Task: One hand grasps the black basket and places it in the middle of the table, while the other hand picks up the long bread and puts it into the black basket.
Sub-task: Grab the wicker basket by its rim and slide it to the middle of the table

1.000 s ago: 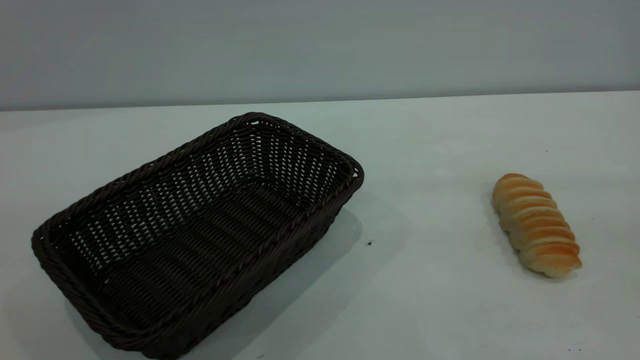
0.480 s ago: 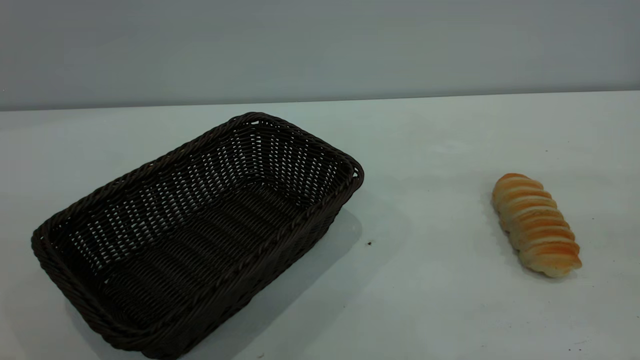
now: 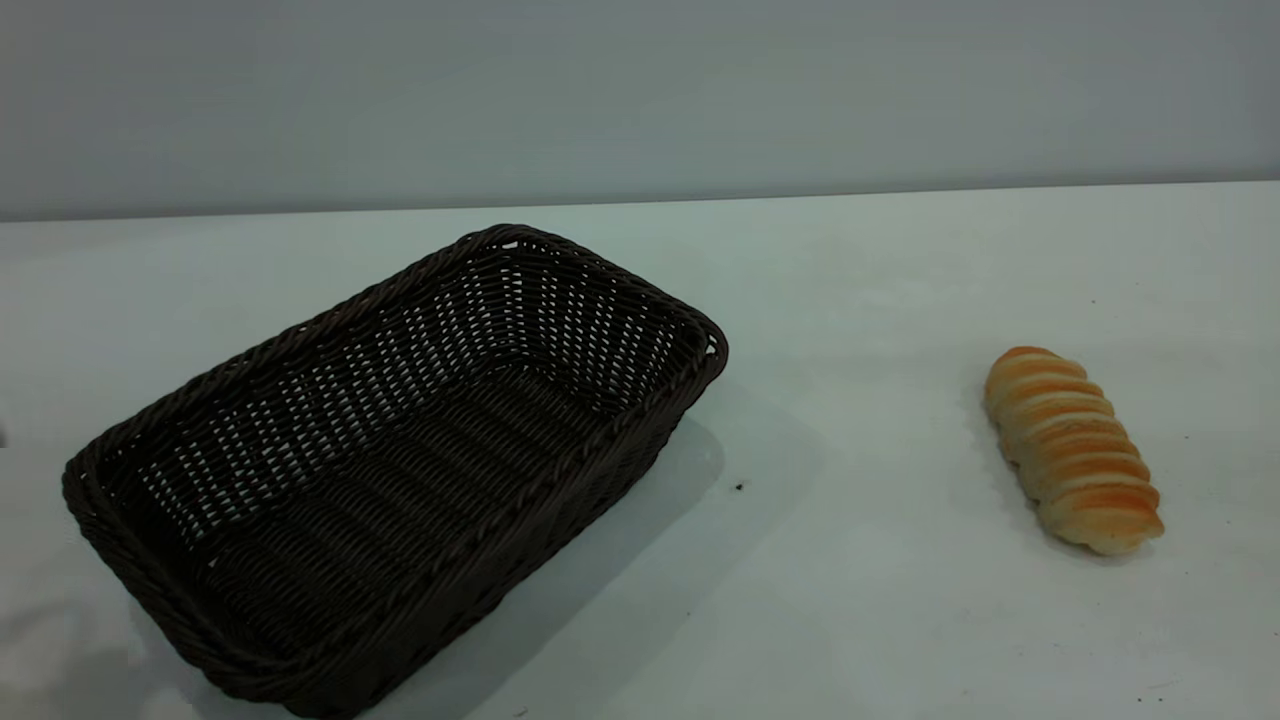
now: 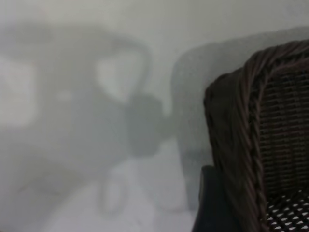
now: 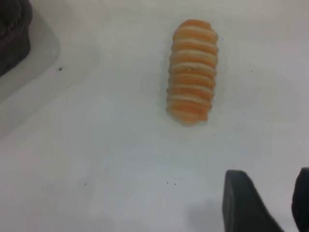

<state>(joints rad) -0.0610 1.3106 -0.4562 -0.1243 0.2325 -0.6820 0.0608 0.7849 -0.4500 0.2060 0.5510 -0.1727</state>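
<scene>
Nothing has moved; golden, cream-ridged long bread (image 3: 1073, 450) lies apart from black basket (image 3: 390, 460).

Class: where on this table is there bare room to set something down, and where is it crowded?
Free: the table between basket and bread, and the strip behind both, up to the wall. Crowded: the left side, filled by the basket.

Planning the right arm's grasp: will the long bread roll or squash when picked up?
The long bread looks rounded, so a sideways nudge may roll it on the table. Its ridged surface should resist slipping. It probably dents under hard squeezing.
</scene>
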